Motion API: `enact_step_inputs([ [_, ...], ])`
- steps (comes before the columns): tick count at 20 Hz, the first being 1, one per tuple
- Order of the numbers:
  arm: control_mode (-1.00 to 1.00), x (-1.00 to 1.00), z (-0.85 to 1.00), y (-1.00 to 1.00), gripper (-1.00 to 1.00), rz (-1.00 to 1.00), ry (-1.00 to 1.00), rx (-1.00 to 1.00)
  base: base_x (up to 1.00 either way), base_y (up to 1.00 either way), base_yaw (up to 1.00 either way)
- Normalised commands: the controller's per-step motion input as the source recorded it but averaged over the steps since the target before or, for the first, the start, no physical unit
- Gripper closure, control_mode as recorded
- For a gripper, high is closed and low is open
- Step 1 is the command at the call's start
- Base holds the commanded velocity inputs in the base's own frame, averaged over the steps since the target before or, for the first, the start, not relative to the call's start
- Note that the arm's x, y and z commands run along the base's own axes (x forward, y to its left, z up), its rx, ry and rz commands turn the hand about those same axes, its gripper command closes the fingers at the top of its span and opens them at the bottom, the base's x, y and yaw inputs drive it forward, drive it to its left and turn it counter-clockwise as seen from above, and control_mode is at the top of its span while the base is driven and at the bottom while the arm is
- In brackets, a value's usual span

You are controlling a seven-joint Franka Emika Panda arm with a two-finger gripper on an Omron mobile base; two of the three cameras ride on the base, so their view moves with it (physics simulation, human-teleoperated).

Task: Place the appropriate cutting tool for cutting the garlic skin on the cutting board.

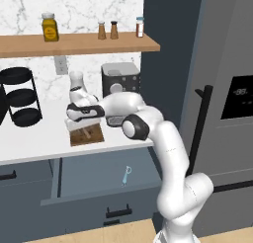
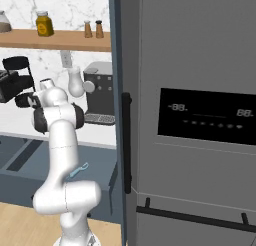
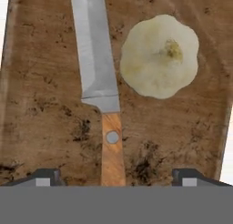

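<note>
Directly ahead of the open hand [image 3: 116, 175], the paring knife [image 3: 102, 89] lies flat on the cutting board [image 3: 41, 104] beside the garlic [image 3: 159, 57]; judged light, rigid and thin-bladed, it is best gripped across its orange-brown handle.

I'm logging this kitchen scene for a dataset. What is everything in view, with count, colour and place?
cutting board: one, dark brown, on the white counter
knife: one, grey blade, orange-brown handle, lying on the board
garlic: one, pale cream, on the board beside the blade, apart from it
coffee machine: one, grey, at the back of the counter
tiered rack: one, black, left on the counter
jar: one, yellow, on the wooden shelf
shakers: two, brown, on the shelf
looped tool: one, light blue, in the open drawer
fridge: one, grey, right of the counter
arm: one, white
pincer: one, dark tips, open, straddling the handle
</note>
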Motion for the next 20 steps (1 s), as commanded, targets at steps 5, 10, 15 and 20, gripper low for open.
enact_step_inputs([
  [5,-1.0,-0.36,0.46,0.0,-1.0,0.0,-0.04,0.04,0.0,0.0,0.0],
  [10,-1.0,-0.76,-0.01,-0.15,-1.0,-0.08,-0.17,0.0,0.0,0.0,0.0],
  [15,-1.0,-0.94,0.0,-0.4,-1.0,-0.14,-0.33,0.0,0.0,0.0,0.0],
  [20,-1.0,-0.95,0.31,-0.65,-1.0,-0.14,-0.27,0.11,0.0,0.0,0.0],
])
